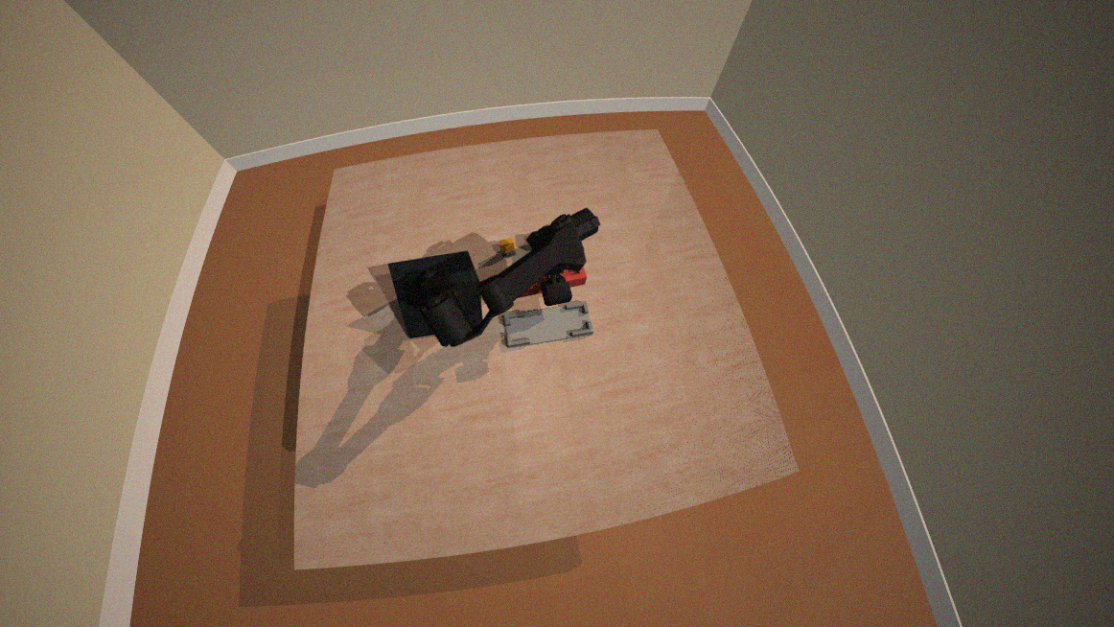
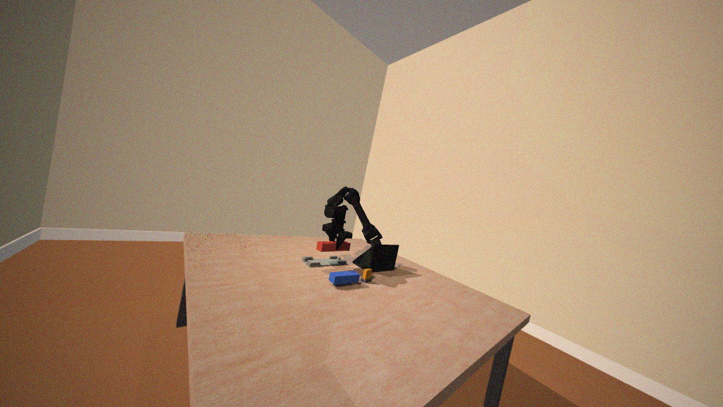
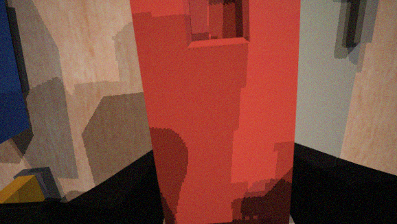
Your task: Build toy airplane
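Note:
My gripper [image 2: 338, 245] [image 3: 217, 150] is shut on the red fuselage [image 1: 577, 276] [image 2: 327, 246] [image 3: 206, 86], which hangs level in the air above the table. A square socket shows in its top in the wrist view. The grey cradle [image 1: 545, 327] [image 2: 323, 262] [image 3: 321, 86] lies flat on the table, empty, beside and below the fuselage. The blue wing [image 2: 343, 277] [image 3: 8, 86] lies on the table; in the top view the arm hides it. The small yellow tail fin [image 1: 506, 244] [image 2: 367, 274] [image 3: 25, 189] stands near the wing's end, on the arm base's side.
The black arm base [image 1: 405, 311] [image 2: 387, 256] stands on the table [image 1: 506, 467] [image 2: 283, 328] close to the cradle's end. The arm reaches over the table, and its shadows fall across the table top.

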